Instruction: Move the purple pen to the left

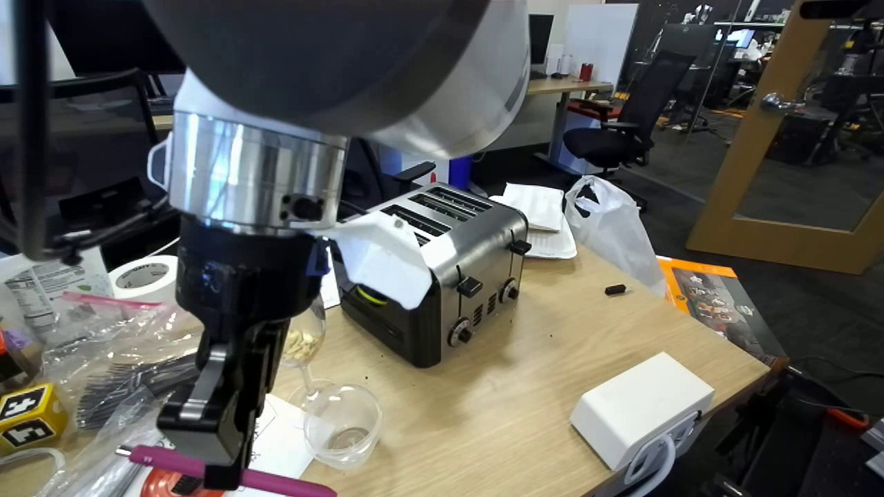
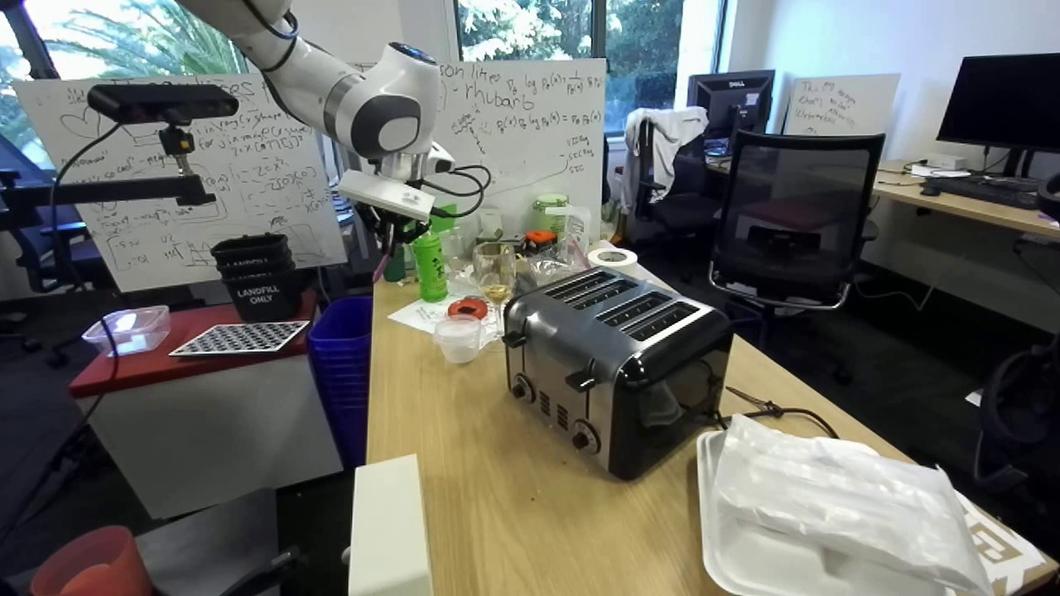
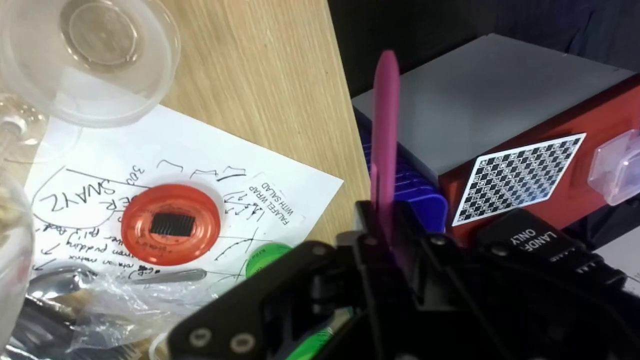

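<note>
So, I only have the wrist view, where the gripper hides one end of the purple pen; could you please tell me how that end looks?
Observer: In an exterior view, that end of the purple pen has a small silvery tip.
Operator: Thank you; what stands on the table beyond the clear cup, outside my picture?
Observer: A silver-and-black toaster, shown in both exterior views.

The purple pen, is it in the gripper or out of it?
In: the wrist view shows the purple pen pinched in the gripper, one end sticking out.
</note>
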Robot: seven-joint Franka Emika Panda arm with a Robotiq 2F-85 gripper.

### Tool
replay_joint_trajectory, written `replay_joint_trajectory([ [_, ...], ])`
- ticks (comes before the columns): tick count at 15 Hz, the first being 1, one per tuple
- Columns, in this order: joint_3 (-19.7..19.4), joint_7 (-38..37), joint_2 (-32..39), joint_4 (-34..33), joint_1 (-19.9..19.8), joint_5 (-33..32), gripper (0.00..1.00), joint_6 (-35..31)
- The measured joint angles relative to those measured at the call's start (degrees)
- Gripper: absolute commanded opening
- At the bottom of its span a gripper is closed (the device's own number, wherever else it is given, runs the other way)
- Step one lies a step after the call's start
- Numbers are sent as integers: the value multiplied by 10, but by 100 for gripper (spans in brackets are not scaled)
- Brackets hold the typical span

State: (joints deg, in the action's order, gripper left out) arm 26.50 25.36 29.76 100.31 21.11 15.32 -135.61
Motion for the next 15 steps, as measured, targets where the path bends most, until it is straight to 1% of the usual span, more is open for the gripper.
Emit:
replay_joint_trajectory([
  [4, -7, -48, 24, -13, 3, -3, 3, -15],
  [7, -14, -83, 33, -13, 7, -19, 3, -18],
  [15, -61, -207, 61, -27, 58, -99, 3, -26],
])
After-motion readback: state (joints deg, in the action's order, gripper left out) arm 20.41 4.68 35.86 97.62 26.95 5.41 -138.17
